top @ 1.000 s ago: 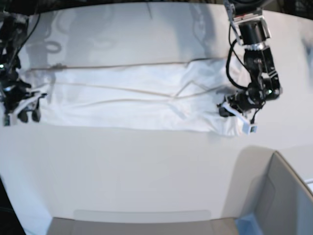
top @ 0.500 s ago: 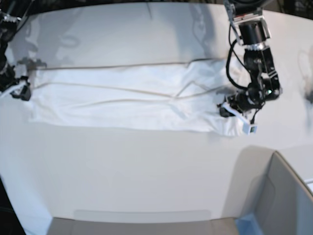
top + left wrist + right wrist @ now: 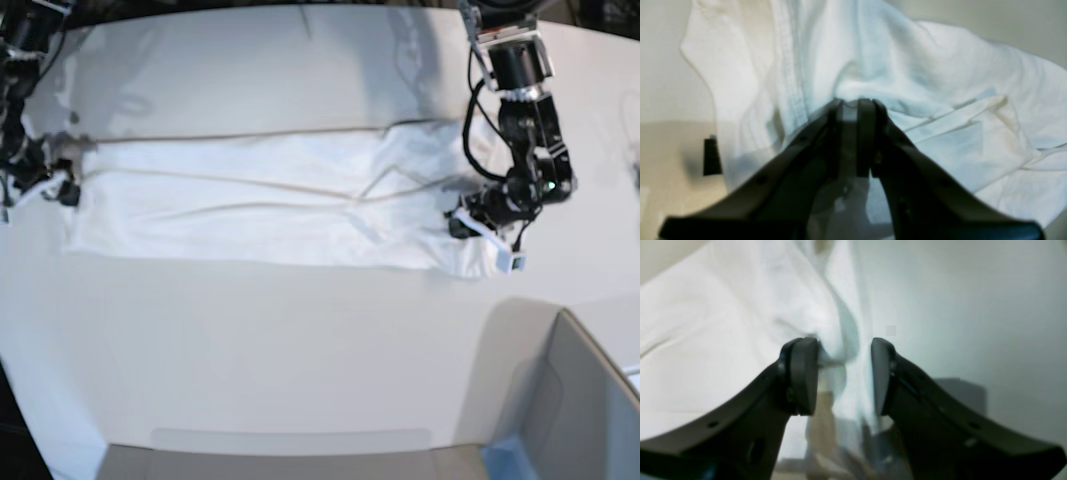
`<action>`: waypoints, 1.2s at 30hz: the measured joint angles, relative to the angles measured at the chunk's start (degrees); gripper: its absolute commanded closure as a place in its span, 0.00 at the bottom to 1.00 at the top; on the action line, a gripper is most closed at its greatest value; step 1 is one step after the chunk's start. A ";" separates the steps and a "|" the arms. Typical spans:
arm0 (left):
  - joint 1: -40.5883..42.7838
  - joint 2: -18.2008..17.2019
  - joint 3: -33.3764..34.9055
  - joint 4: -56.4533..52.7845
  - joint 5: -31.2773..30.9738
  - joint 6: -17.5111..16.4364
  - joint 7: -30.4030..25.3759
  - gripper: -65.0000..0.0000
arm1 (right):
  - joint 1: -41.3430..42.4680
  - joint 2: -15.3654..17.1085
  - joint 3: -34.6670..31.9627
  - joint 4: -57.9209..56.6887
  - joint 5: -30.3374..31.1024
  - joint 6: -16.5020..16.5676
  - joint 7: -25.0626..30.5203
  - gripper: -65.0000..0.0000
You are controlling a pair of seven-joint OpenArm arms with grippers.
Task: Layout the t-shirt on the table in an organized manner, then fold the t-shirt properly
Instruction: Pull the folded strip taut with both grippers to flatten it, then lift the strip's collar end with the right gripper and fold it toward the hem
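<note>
The white t-shirt (image 3: 250, 205) lies as a long creased band across the white table (image 3: 300, 340); its print is hidden. My left gripper (image 3: 464, 226) is at the shirt's right end, a little above the table. In the left wrist view it (image 3: 855, 101) is shut on a fold of the shirt (image 3: 940, 83). My right gripper (image 3: 50, 186) is at the shirt's left end. In the right wrist view it (image 3: 843, 346) is open, with a ridge of the shirt's cloth (image 3: 723, 323) between the jaws.
A grey bin (image 3: 575, 400) stands at the near right corner. A flat grey panel (image 3: 290, 455) lies along the near edge. A small black piece (image 3: 711, 156) shows beside the shirt's edge in the left wrist view.
My right gripper has moved toward the far side along the shirt's left end, and that end has shifted slightly. The left arm has not moved.
</note>
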 measured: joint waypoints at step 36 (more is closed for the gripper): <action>5.88 2.32 -6.21 21.73 1.07 0.42 9.27 0.85 | 3.93 -1.25 -17.40 26.12 -8.61 0.35 -1.07 1.00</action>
